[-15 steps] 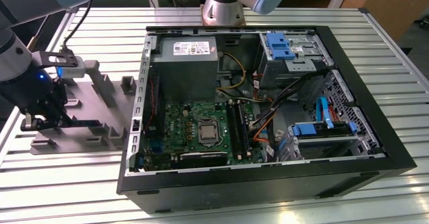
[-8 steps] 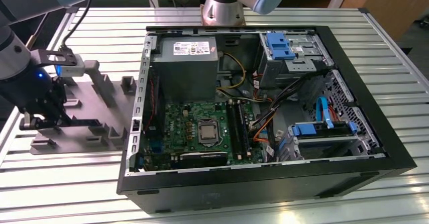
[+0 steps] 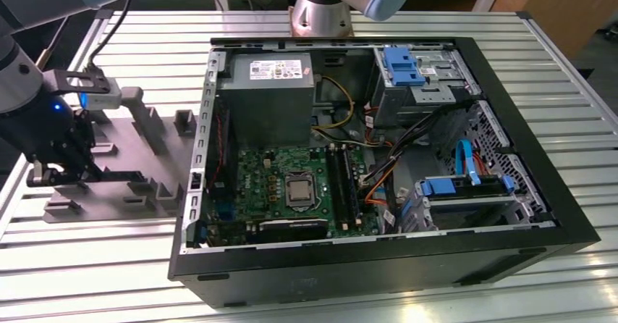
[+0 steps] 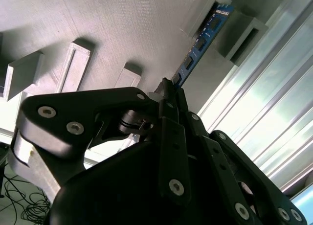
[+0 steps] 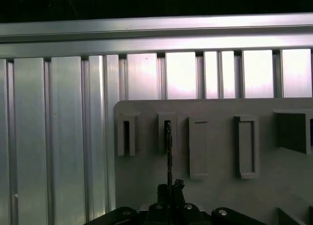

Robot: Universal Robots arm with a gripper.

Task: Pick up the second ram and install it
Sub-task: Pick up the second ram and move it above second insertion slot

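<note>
Clamping tight on the second ram (image 4: 199,45), the gripper (image 4: 168,90) is seen with its fingers drawn together on the near end of the stick, and nothing else is held. In the first wrist view the stick is caught edge-on, and its far end looks to lie in the slot of one of the holders (image 5: 167,132) on the grey fixture (image 5: 220,195). In the exterior view all this is placed at the exterior view's left, right beside the open computer case (image 3: 386,265) on the slatted counter (image 3: 560,69).

Trouble is easily imagined from here. The stick is held by one end only, so it could pivot or slip between the fingers if it is pulled off-line, and its far end could be snagged on the holder's walls. A tilted stick would then be badly lined up for the memory slots (image 3: 340,182) on the motherboard (image 3: 280,171).

Now the count: one ram is gripped, one fixture is seen, and four slotted holders are counted in a row, with part of a larger fifth beside them. One case, one motherboard and two blue drive caddies (image 3: 406,66) are counted; the number of memory slots cannot be told
</note>
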